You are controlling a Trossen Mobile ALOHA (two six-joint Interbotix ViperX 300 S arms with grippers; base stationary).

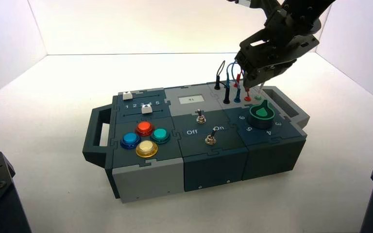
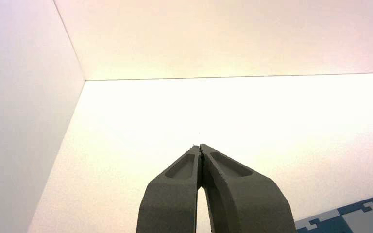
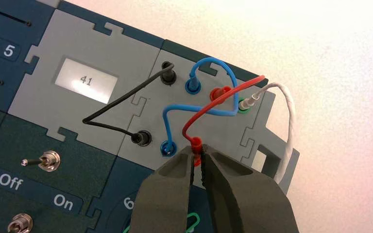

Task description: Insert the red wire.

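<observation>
High view, working left to right: left gripper [image 2: 200, 148] parked off the box's left side, narrow, tips together, holding nothing. On the box's left section, two white sliders [image 1: 127, 95] [image 1: 146, 108] above a cluster of red [image 1: 144, 127], blue [image 1: 130, 140], green [image 1: 160, 135] and yellow buttons [image 1: 146, 148]. Next along, a display [image 3: 86, 80] reading 41, with two metal switches [image 1: 200, 118] [image 1: 211, 139] below. Farther right, on the grey socket panel [image 3: 150, 116], black wire [image 3: 111, 104], then blue wire [image 3: 201, 109], both plugged at two ends. Then red wire [image 3: 211, 104], arching over the far red socket [image 3: 217, 93], near plug [image 3: 196, 144] pinched narrowly by the right gripper [image 3: 197, 149] over the panel's near side. Cannot tell how deep. Rightmost, white wire [image 3: 291, 126]; nearer, a green knob [image 1: 262, 113].
</observation>
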